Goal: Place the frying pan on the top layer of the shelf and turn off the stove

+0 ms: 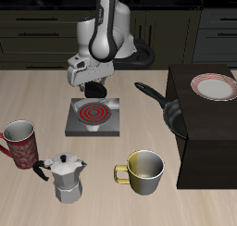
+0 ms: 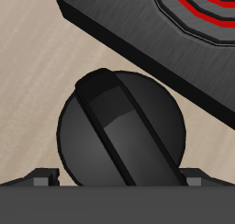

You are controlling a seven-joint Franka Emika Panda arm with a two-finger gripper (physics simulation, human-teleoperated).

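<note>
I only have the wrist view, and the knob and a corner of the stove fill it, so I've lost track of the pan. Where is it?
Observer: The frying pan is not on top of the shelf; it sits partly inside the shelf, under its top, with the handle sticking out toward the stove.
Operator: Is the shelf's top free?
Observer: Not wholly. A plate lies on it.
Operator: Anything in front of the stove?
Observer: A red mug, a moka pot and a yellow mug stand nearer the table's front edge.
</note>
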